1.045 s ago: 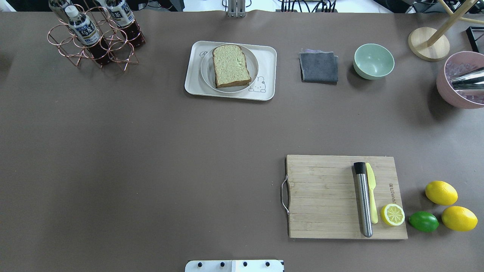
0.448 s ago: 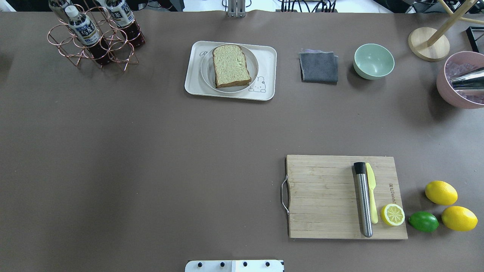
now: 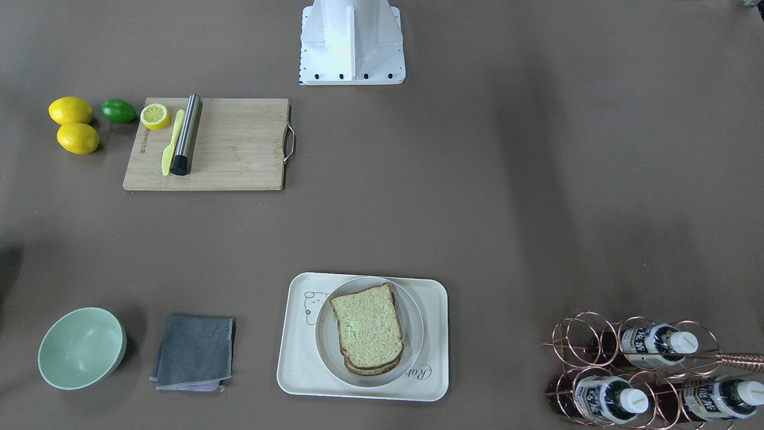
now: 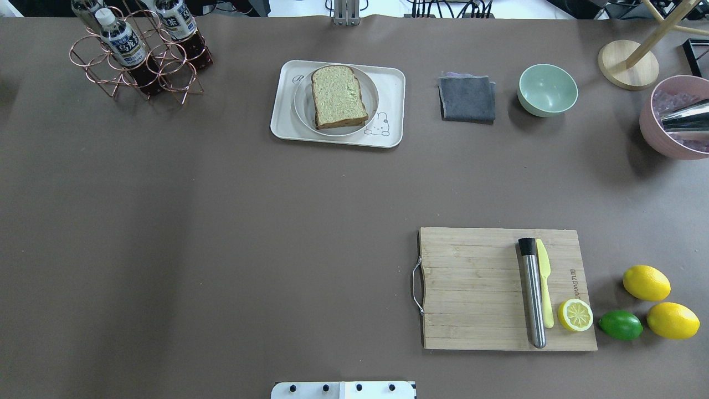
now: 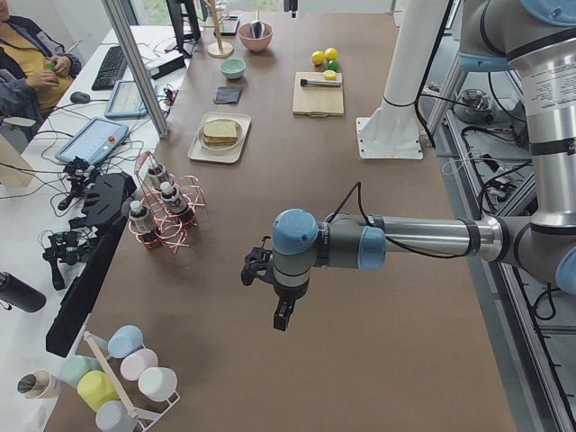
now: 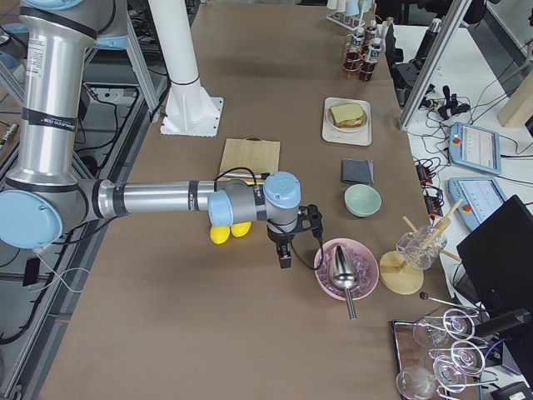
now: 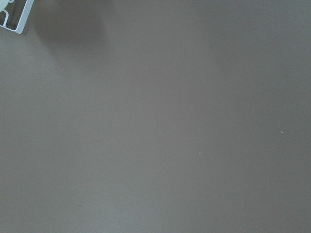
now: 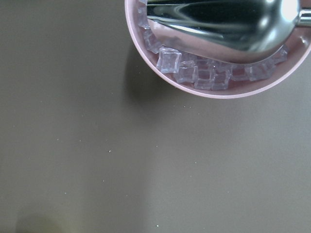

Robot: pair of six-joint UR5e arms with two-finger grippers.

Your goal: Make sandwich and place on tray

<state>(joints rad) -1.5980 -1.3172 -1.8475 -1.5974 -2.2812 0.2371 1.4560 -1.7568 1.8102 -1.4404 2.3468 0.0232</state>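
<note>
A brown worktop (image 4: pixel 221 221) runs the length of the room, with desks, tablets and cables along its far side.

The left hand (image 5: pixel 281 320) hangs off a level forearm above a bare stretch at the robot's left end; it points down and touches nothing. Its wrist view is almost all brown surface. It shows only in the side view, so I cannot tell how wide it stands. The right hand (image 6: pixel 285 259) hangs the same way at the other end, just beside a pink bowl (image 4: pixel 649 124). Again I cannot tell its width. Its wrist view looks down on the bowl's rim, the ice cubes (image 8: pixel 170 60) and a steel scoop (image 8: pixel 218 24) lying on them.

The sandwich (image 4: pixel 338 96) lies on a round plate (image 4: pixel 303 105), and the plate sits on the tray (image 4: pixel 391 88), mid-worktop at the edge far from the robot and well apart from both hands. The front view shows two bread slices stacked, the lower one's crust peeking out; no filling can be seen.

To the tray's right in the overhead view are a grey cloth (image 4: pixel 468 98) and a green bowl (image 4: pixel 547 90); to its left, a copper rack (image 4: pixel 138 77) of bottles. Nearer the robot, a board (image 4: pixel 471 288) carries a steel rod (image 4: pixel 533 299), a yellow knife (image 4: pixel 545 288) and a half lemon (image 4: pixel 575 315). A lime (image 4: pixel 620 325) and two lemons (image 4: pixel 646 282) lie just beside the board.
</note>
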